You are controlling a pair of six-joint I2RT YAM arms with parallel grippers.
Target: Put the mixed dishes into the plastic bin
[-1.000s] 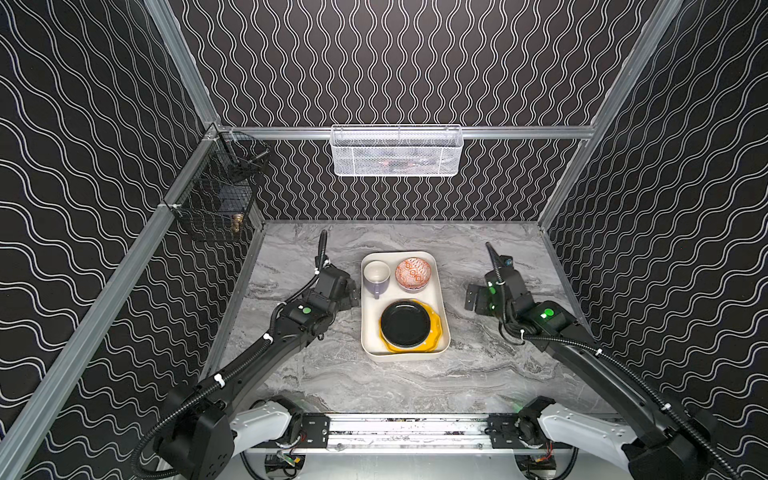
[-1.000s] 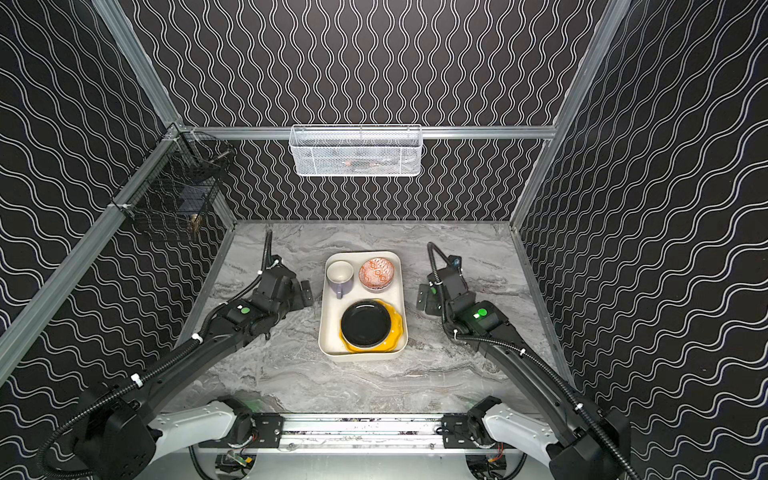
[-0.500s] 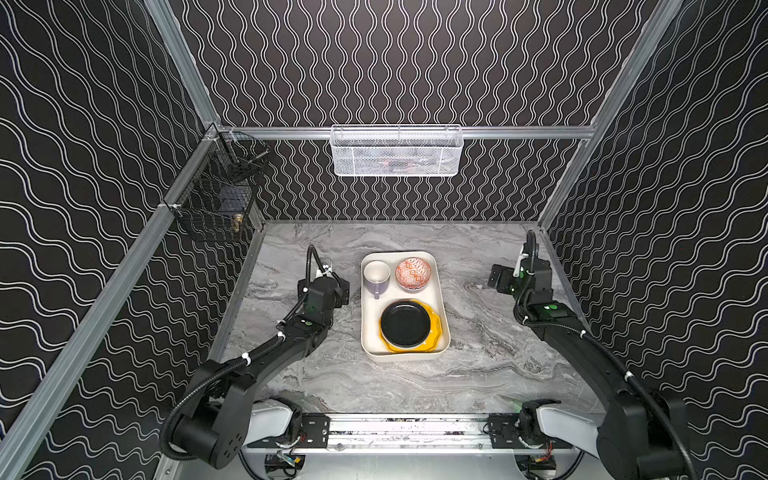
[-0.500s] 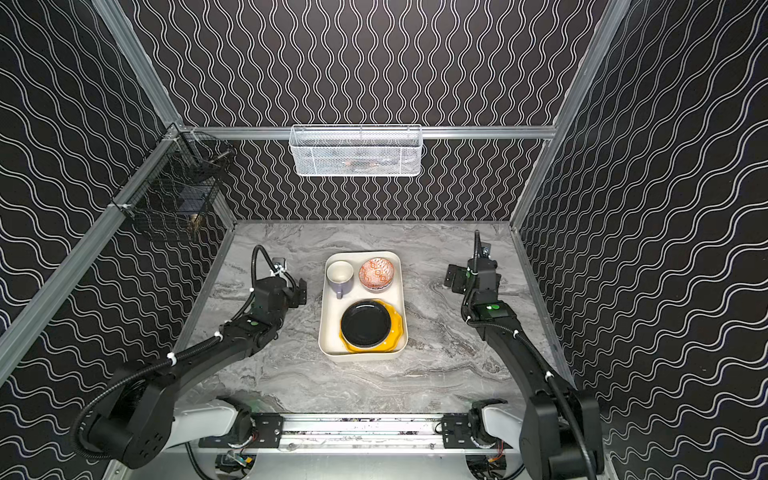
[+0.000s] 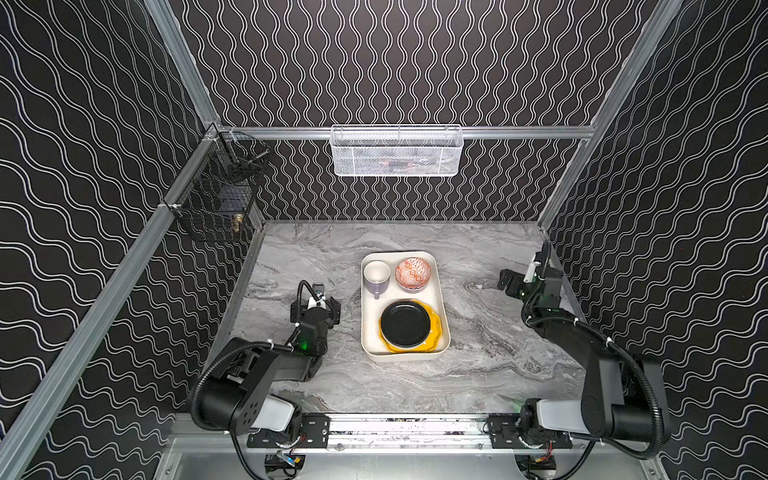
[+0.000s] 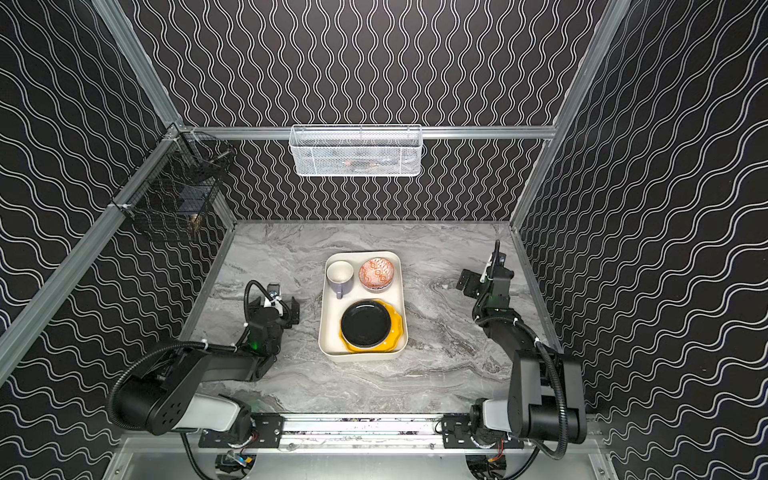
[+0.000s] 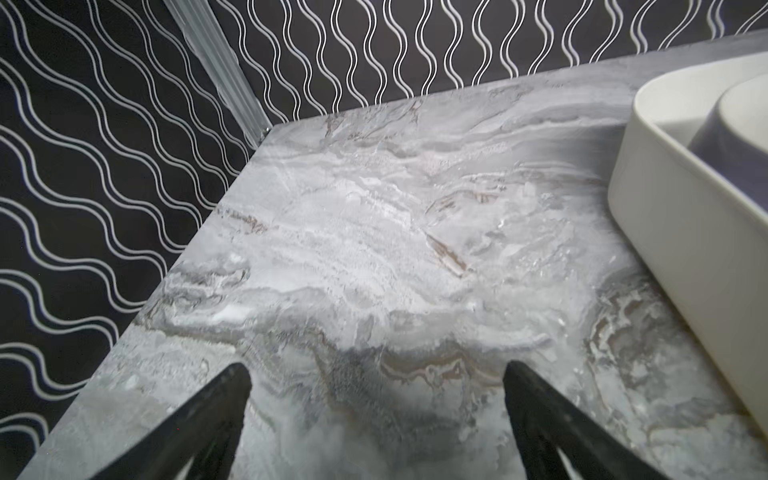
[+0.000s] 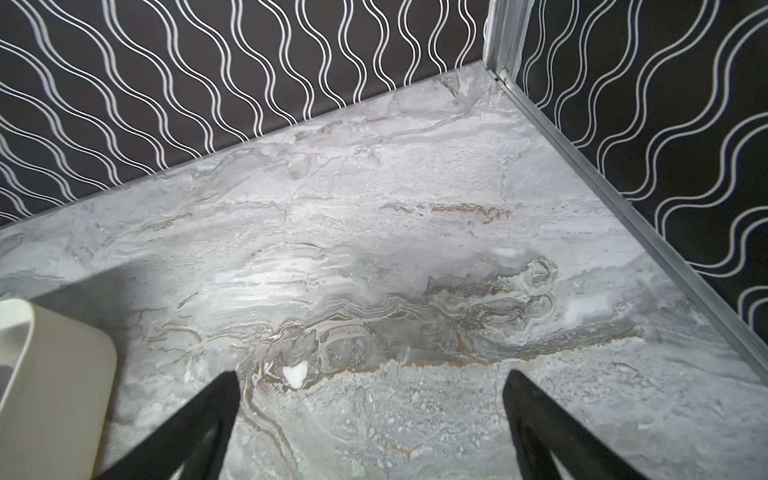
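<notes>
Both arms have drawn back from the plastic bin [image 5: 405, 356] — left hand [image 5: 316, 305] and right hand [image 5: 510, 284] wide, empty. The mug [image 5: 376, 274], bowl [image 5: 412, 273], and black plate [image 5: 405, 324] on yellow plate [image 5: 434, 328] lie inside, between the hands — left nearer.

Bin [image 5: 368, 328] is set mid-worktop [image 5: 478, 374], long side front-to-back. Inside, at the rear, mug [image 5: 376, 274] is placed at left & bowl [image 5: 412, 273] at right, side by side. In the front half a scalloped plate [image 5: 434, 332] is laid w/ a smaller round plate [image 5: 404, 323] stacked on it. Left claw [image 5: 316, 307] is held left of the bin, near but apart. Right claw [image 5: 525, 282] is held farther off at right, by the side wall. Mesh basket [image 5: 397, 151] is hung on the rear rail, wire basket [image 5: 216, 199] on the left rail.
</notes>
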